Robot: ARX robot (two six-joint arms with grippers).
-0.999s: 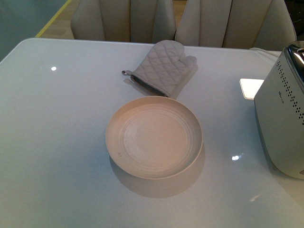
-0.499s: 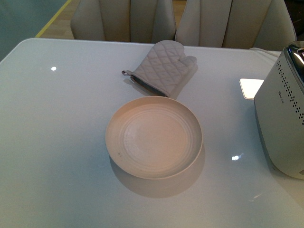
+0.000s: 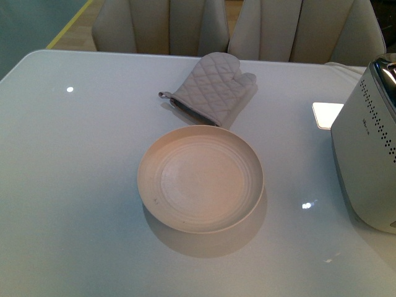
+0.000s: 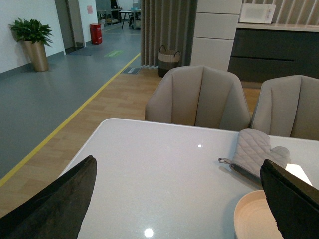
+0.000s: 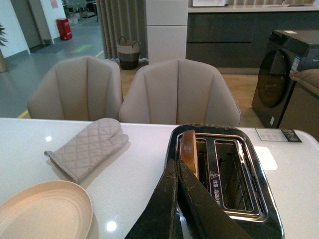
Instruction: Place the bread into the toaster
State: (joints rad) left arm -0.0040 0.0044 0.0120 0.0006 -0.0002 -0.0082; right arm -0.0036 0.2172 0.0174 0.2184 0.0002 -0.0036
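The toaster (image 3: 370, 154) stands at the table's right edge; only its vented side shows in the front view. In the right wrist view its chrome top (image 5: 239, 174) shows two slots. The bread (image 5: 188, 152) stands in the slot nearer the plate, its brown crust sticking up. My right gripper (image 5: 175, 164) is shut and empty, its tips just beside the bread's crust above the toaster. My left gripper (image 4: 182, 196) is open and empty, high over the table's left part. Neither gripper shows in the front view.
An empty round cream plate (image 3: 200, 178) sits mid-table, also in the wrist views (image 4: 251, 219) (image 5: 40, 211). A quilted oven mitt (image 3: 213, 88) lies behind it. Two beige chairs (image 3: 161, 25) stand at the far edge. A bright light patch (image 3: 326, 114) lies by the toaster.
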